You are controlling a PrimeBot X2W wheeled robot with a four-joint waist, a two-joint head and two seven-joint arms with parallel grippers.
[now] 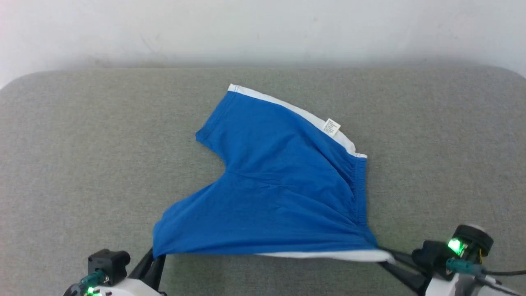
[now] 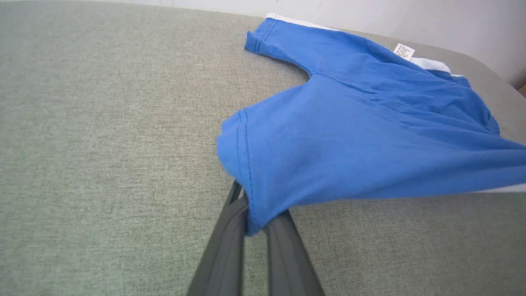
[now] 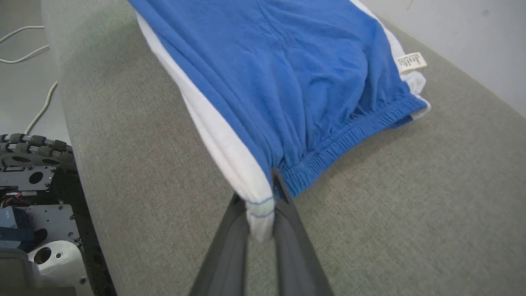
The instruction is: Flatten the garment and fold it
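Left gripper [image 1: 157, 257] clamps the garment [image 1: 279, 185] at its seven o'clock hem. Right gripper [image 1: 383, 252] pinches, apparently, the five o'clock waistband corner.

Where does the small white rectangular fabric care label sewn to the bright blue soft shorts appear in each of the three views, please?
Head view: care label right of centre, upper half, on the shorts' white far edge.
Left wrist view: label upper right, near the top.
Right wrist view: label upper right, on the white stripe.
Shared landmark: the gathered blue elastic waistband, whose far end lies close to the label.
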